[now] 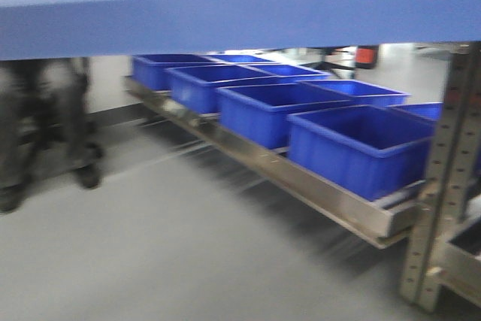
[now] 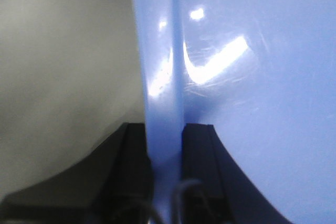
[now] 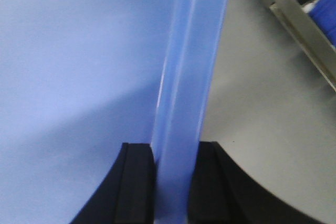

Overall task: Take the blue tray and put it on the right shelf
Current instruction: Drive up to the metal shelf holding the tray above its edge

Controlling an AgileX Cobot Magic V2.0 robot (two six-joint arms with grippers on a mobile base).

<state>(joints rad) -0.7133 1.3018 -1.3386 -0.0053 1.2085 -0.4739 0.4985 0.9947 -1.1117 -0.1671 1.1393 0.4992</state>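
My left gripper (image 2: 165,174) and right gripper (image 3: 176,182) each pinched a rim of the wide, glossy periwinkle-blue plastic tray (image 1: 225,13), held level between them. The shiny stainless-steel rack shelf (image 1: 323,189) lay below-right of the tray, nearer my right arm.

Rim of blue tray (image 2: 252,77) between black fingers (image 2: 134,153) of left gripper (image 2: 166,129).

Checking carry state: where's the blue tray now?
The blue tray spans the front view's top, rim clamped in left gripper and right gripper, short of the right shelf.
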